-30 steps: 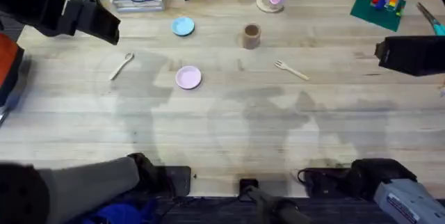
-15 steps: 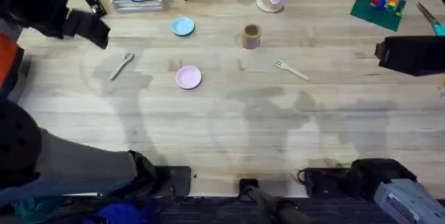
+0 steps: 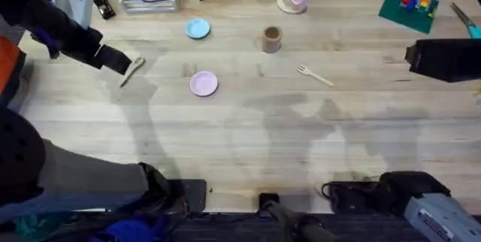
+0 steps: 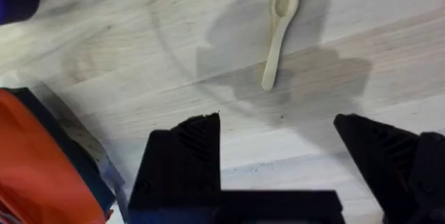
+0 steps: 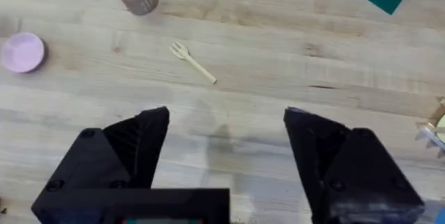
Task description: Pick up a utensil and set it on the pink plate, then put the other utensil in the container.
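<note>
Left gripper [image 4: 278, 147]: fingers spread wide, empty, poised over the spoon-ended utensil [image 4: 279, 35], which lies flat on the table [image 3: 248, 137], not yet grasped. Right gripper [image 5: 226, 147]: fingers wide, empty, idle. Nothing of the task is done. The pink plate [image 3: 204, 84], at three o'clock of the utensil, is bare. The fork [image 3: 314, 75] lies loose at four o'clock of the container [image 3: 271, 39]; its interior cannot be judged. Both placements remain.

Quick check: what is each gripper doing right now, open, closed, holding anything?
Left gripper: open, empty, above the wooden spoon.
Right gripper: open, empty, with the wooden fork lying on the table beyond it.
</note>
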Controlling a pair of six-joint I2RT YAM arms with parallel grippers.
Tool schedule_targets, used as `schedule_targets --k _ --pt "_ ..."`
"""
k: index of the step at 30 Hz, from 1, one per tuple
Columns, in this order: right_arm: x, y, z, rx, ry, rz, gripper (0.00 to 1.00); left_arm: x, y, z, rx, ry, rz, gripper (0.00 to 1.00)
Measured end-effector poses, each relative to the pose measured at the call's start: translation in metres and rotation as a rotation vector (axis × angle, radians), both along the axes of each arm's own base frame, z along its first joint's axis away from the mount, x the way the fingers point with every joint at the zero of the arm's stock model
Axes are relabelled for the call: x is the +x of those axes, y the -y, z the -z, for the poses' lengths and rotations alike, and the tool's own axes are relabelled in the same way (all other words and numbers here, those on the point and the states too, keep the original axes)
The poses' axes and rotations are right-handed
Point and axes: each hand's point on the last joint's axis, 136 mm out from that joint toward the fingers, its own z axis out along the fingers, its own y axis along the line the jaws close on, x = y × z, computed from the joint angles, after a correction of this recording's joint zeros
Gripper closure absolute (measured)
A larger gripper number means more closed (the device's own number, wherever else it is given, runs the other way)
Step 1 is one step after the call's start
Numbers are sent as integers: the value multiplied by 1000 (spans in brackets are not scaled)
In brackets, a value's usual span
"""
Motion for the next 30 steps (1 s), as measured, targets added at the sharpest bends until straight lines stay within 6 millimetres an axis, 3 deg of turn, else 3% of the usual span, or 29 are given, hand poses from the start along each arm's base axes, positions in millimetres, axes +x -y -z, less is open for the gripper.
schedule_targets --k 11,19,30 --pt "0 0 0 0 0 0 6 8 7 8 -47 21 25 7" --pt "0 0 0 0 0 1 5 16 9 37 -103 -25 29 7" --pt "0 0 0 0 0 0 5 28 5 62 -115 -39 33 8"
